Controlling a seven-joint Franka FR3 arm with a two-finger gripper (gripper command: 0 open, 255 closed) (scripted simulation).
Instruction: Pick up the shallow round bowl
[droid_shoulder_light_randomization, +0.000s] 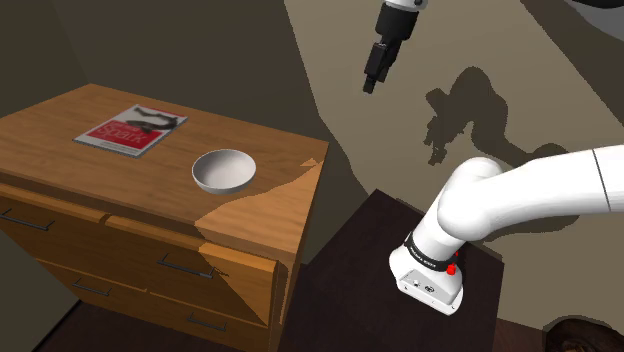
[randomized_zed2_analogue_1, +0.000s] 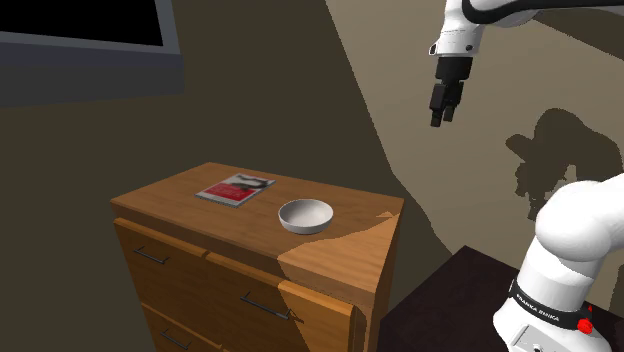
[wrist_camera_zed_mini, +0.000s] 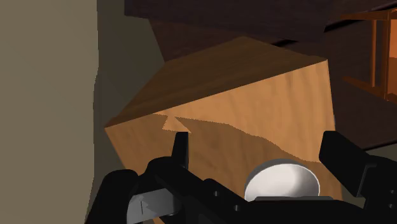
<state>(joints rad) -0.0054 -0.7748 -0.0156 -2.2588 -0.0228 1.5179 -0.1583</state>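
Note:
A shallow white round bowl (droid_shoulder_light_randomization: 224, 170) (randomized_zed2_analogue_1: 306, 215) sits upright on the wooden dresser top (droid_shoulder_light_randomization: 70, 112) (randomized_zed2_analogue_1: 180, 192), near the corner closest to the arm. My black gripper (droid_shoulder_light_randomization: 368, 86) (randomized_zed2_analogue_1: 438, 118) hangs high in the air, well above the dresser and off to the stand's side of the bowl, pointing downward. In the wrist view the gripper (wrist_camera_zed_mini: 257, 141) is open with nothing between its two fingers (wrist_camera_zed_mini: 181, 149), and the bowl (wrist_camera_zed_mini: 283, 181) shows far below, close to the right finger.
A red and white magazine (droid_shoulder_light_randomization: 131, 128) (randomized_zed2_analogue_1: 235, 188) lies flat on the dresser beyond the bowl. The dresser has drawers with metal handles (droid_shoulder_light_randomization: 185, 265). The dark stand (droid_shoulder_light_randomization: 370, 290) sits beside the dresser with a gap between them. A wall rises behind.

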